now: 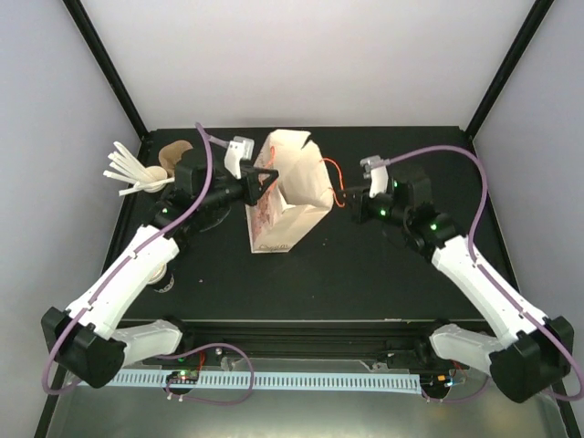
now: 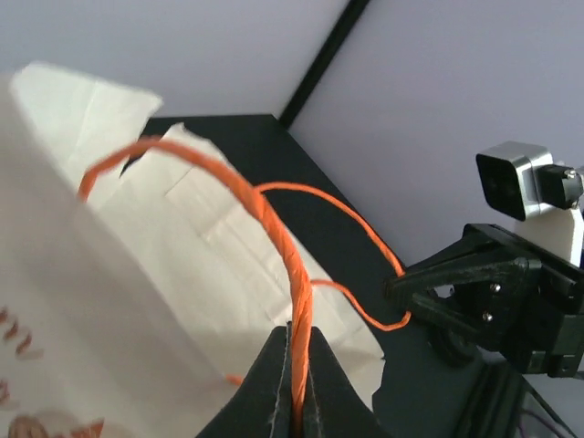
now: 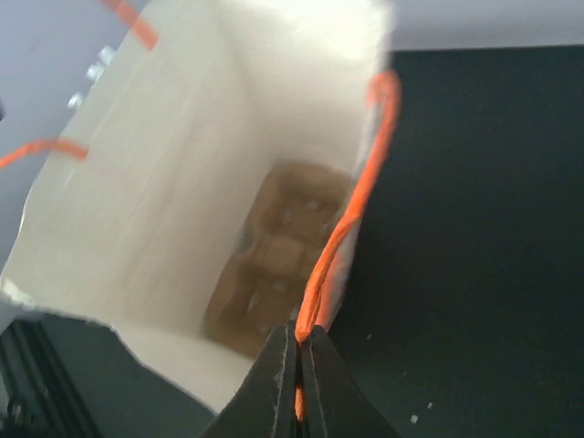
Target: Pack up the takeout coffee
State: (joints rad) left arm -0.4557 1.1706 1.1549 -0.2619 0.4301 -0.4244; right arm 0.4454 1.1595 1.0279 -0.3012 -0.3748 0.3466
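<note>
- So, finger state on both arms?
- Left gripper [image 2: 297, 365]: fingers pressed together on one orange handle [image 2: 274, 219] of the white paper bag [image 1: 274, 228]. The twisted cord comes straight up out of the pinch. Right gripper [image 3: 299, 336]: same, fingers clamped on the opposite handle [image 3: 351, 214], at the bag's right rim.
- Bag pose?
- Upright mid-bench [image 1: 365, 274], mouth open. It sits between the two grippers, one at each side of the top. Printed face is toward the left gripper.
- Contents?
- Right wrist view looks down inside. There's a brown pulp carrier [image 3: 274, 265] on the bottom. It's blurred, so I can't make out more.
- Where's the coffee?
- One takeout coffee cup [image 1: 165, 276] on the bench's left side, toward the near edge. It's just beside the left forearm and partly hidden by it, well apart from the bag. Can't tell if the lid is on.
- Anything else out there?
- White stirrers [image 1: 128, 169] fanned out at the far left corner. A second brown carrier [image 1: 175, 153] is just beside them, behind the left wrist.
</note>
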